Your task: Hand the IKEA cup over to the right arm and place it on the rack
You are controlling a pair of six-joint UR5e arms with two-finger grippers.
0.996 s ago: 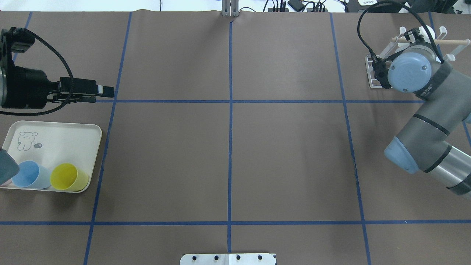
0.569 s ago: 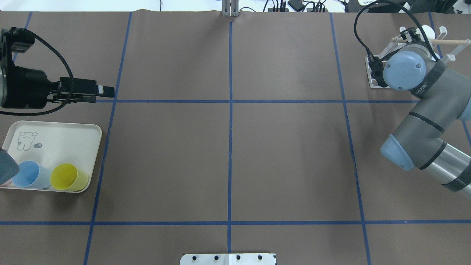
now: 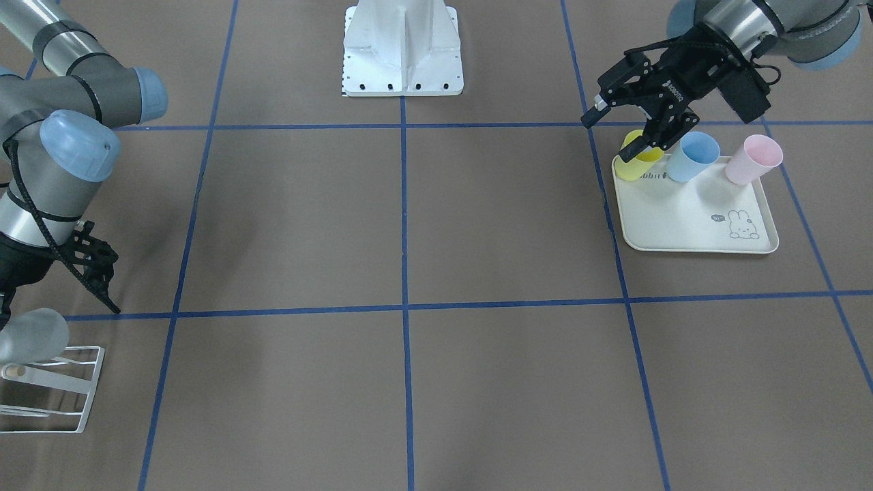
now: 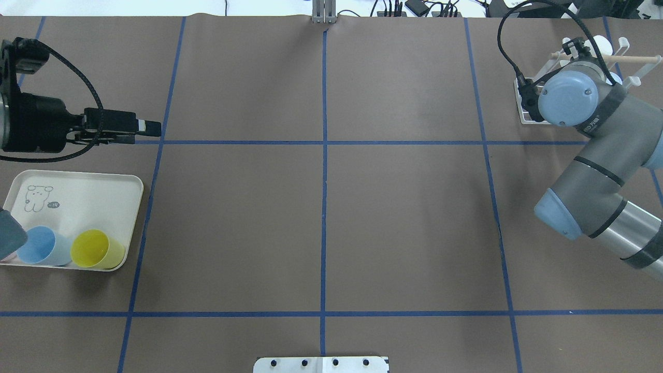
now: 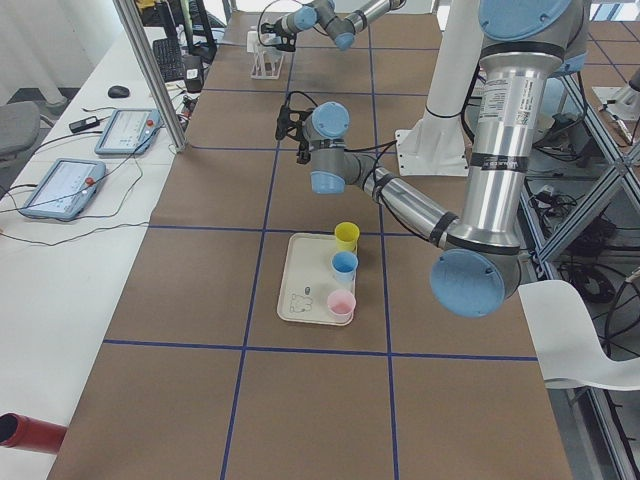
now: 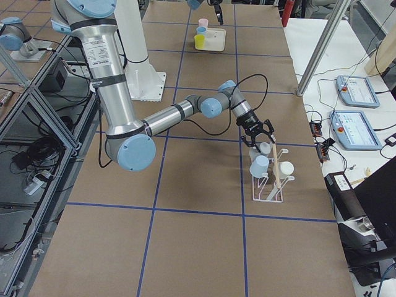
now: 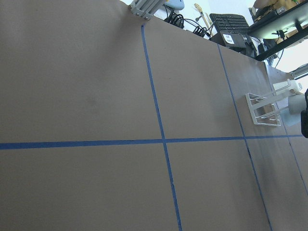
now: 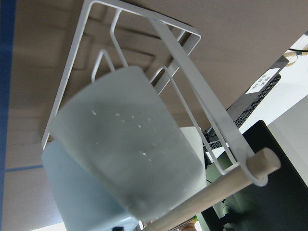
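Note:
Three cups stand on the cream tray (image 3: 682, 225): yellow (image 3: 638, 165), blue (image 3: 692, 155) and pink (image 3: 753, 158). My left gripper (image 3: 610, 134) hangs open and empty above the tray's yellow-cup end, touching no cup. The white wire rack (image 6: 269, 185) with its wooden peg (image 8: 260, 163) holds pale cups (image 6: 260, 166). One pale cup (image 8: 125, 159) fills the right wrist view, hung on a prong. My right gripper (image 6: 260, 133) is at the rack, just opening around a pale cup still between its fingers.
In the overhead view the tray (image 4: 83, 191) sits at the left edge, the rack (image 4: 525, 106) at the far right, partly hidden by my right arm (image 4: 595, 171). Blue tape lines cross the brown table. The robot's white base (image 3: 402, 48) stands at the table edge.
My right arm has shifted slightly to the left, by the rack. My left arm and the cups on the tray have not moved.

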